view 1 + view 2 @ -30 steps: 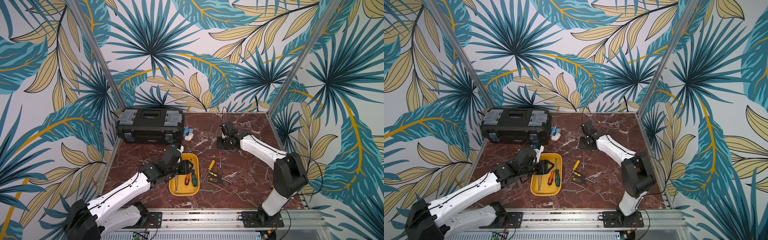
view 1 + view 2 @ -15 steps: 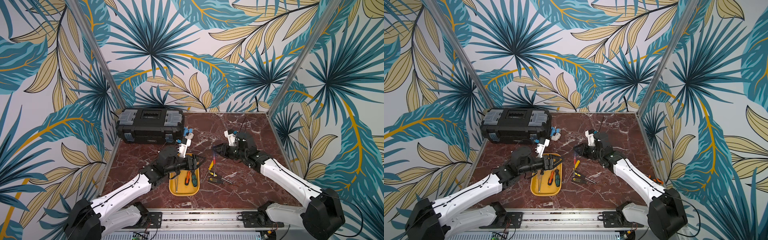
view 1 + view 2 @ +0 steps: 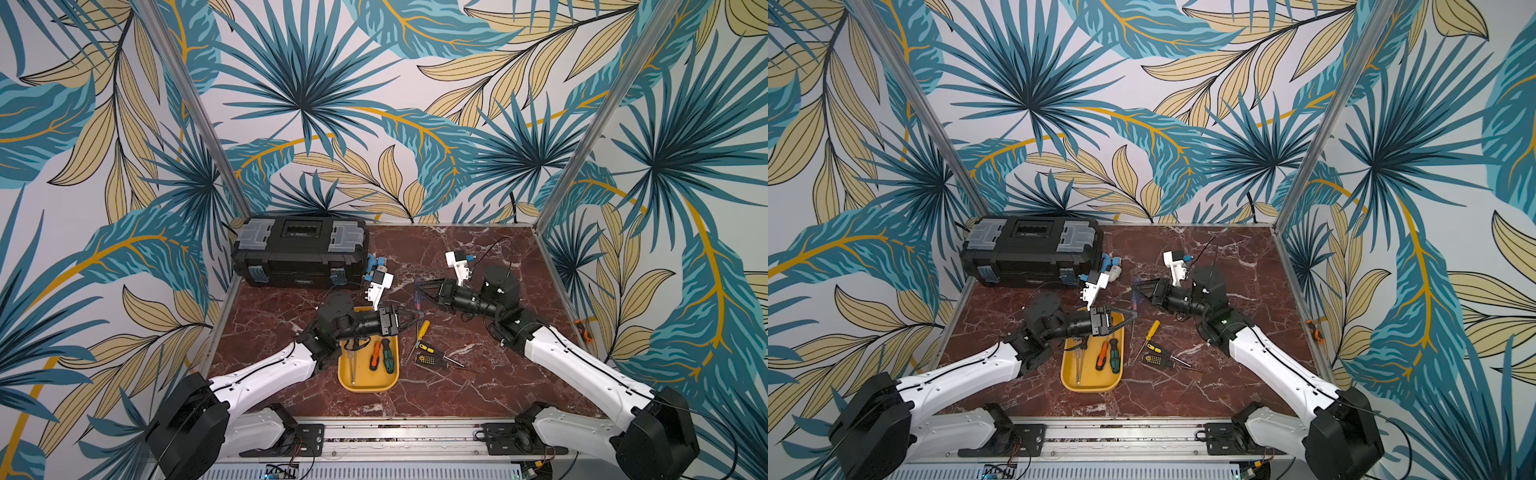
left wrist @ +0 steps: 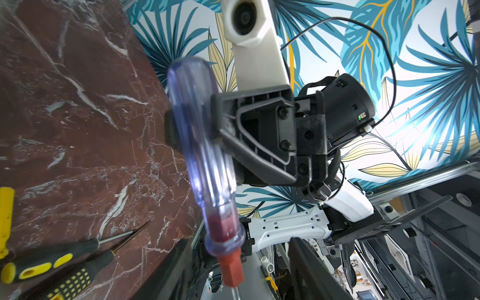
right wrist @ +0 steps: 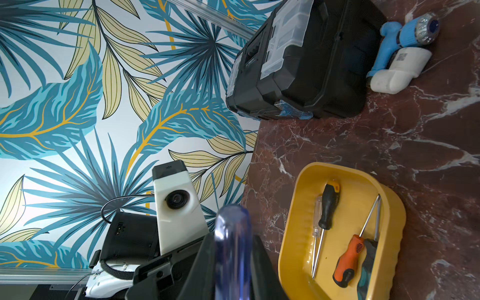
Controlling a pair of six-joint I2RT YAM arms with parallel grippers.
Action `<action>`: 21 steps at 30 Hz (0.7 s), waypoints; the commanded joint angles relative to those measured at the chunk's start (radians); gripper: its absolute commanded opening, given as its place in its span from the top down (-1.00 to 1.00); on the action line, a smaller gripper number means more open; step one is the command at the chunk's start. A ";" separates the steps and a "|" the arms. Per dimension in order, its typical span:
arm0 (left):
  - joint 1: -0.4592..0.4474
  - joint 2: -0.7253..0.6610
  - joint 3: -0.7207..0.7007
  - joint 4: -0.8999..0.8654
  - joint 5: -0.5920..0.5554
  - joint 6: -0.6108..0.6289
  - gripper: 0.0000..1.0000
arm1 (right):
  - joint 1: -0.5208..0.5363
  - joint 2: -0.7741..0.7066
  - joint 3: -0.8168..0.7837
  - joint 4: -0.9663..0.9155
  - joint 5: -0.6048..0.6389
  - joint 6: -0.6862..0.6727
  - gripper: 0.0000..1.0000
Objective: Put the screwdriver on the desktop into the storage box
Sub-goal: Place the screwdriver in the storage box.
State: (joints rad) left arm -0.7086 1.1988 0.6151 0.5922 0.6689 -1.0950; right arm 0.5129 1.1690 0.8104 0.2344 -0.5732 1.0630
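a: how to handle the screwdriver (image 4: 193,88)?

b: looks light and stiff. smooth clear violet handle, probably slippery. best pinched across the thick middle of the handle, not on the thin shaft.

a: where now?

b: off the table (image 3: 457,395), hanging shaft-down in the air near the far end of the storage box (image 3: 368,382). not in it yet.

a: and the right hand (image 4: 192,130)?

b: pressed tight on the middle of the handle, carrying it alone.

a: left hand (image 3: 411,321)?

b: spread and empty, over the far end of the box. fingers (image 4: 171,270) on either side of the red collar and shaft, with no visible contact. probably needs to close there before any letting go on the right.
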 commanded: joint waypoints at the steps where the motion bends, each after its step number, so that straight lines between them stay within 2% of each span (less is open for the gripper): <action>1: 0.001 -0.016 -0.023 0.068 0.031 -0.013 -0.30 | 0.013 0.006 -0.025 0.069 -0.002 0.033 1.00; 3: 0.001 -0.014 -0.029 0.075 0.029 -0.016 -0.30 | 0.018 0.006 -0.032 0.092 -0.001 0.051 1.00; 7: 0.001 -0.010 -0.026 0.072 0.029 -0.017 -0.16 | 0.035 0.006 -0.033 0.114 0.013 0.067 1.00; 21: 0.000 -0.011 -0.023 0.071 0.026 -0.016 0.65 | 0.059 -0.014 -0.072 0.194 0.036 0.122 1.00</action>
State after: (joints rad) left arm -0.7067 1.1973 0.6041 0.6312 0.6876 -1.1187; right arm 0.5648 1.1706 0.7647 0.3943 -0.5533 1.1683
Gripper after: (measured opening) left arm 0.214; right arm 0.192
